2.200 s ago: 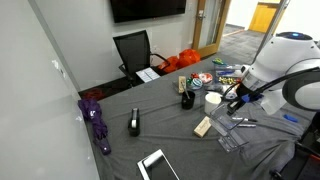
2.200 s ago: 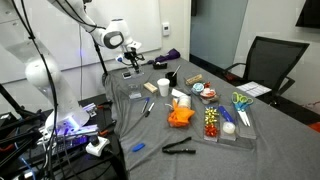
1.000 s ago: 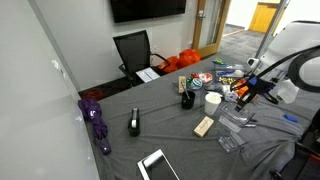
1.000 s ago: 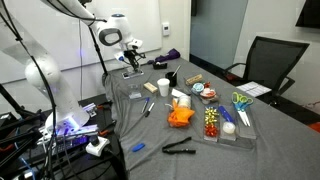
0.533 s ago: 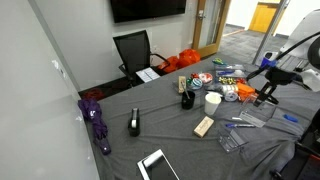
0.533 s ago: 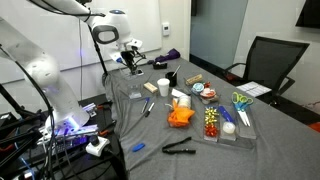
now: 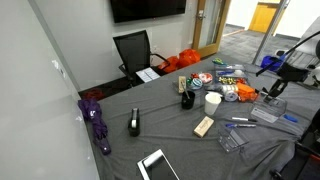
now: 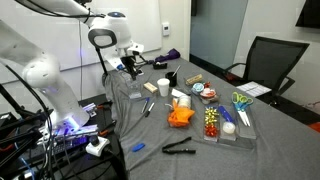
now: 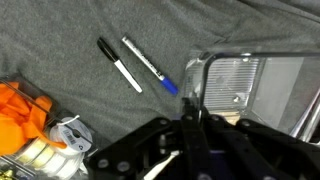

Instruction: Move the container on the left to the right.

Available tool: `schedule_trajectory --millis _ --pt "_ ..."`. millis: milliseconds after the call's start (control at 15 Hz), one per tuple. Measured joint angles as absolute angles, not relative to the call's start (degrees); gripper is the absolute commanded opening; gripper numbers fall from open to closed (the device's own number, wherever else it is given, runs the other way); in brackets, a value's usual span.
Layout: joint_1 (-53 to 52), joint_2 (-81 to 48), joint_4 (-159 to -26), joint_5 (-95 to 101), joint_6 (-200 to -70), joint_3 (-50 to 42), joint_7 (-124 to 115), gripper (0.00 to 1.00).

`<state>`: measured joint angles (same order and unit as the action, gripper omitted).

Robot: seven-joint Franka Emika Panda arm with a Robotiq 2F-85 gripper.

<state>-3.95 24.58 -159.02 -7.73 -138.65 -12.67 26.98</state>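
Closest to my wrist camera, the gripper (image 9: pixel 190 125) is clenched on the left wall of the container (image 9: pixel 255 90), as far as I can make out. The container is held above the grey cloth (image 9: pixel 60 40), open face up; it is square, so I see no long axis, and its edges run nearly parallel to the frame. Just left of it lie a blue-capped pen (image 9: pixel 150 65) and a black marker (image 9: pixel 120 65), side by side. Print on a round pack (image 9: pixel 65 132) at lower left is too blurred to read. In an exterior view, the other clear box (image 7: pixel 230 141) sits apart, the white cup (image 7: pixel 212 99) beyond.
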Motion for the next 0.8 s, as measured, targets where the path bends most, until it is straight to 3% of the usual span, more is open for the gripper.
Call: schedule_trajectory --millis 733,800 --pt "-1.8 16.6 -159.0 -3.1 -145.8 -14.2 27.8 0.01" --pt "-1.7 15.4 -159.0 -2.5 -147.1 -14.2 27.8 0.04"
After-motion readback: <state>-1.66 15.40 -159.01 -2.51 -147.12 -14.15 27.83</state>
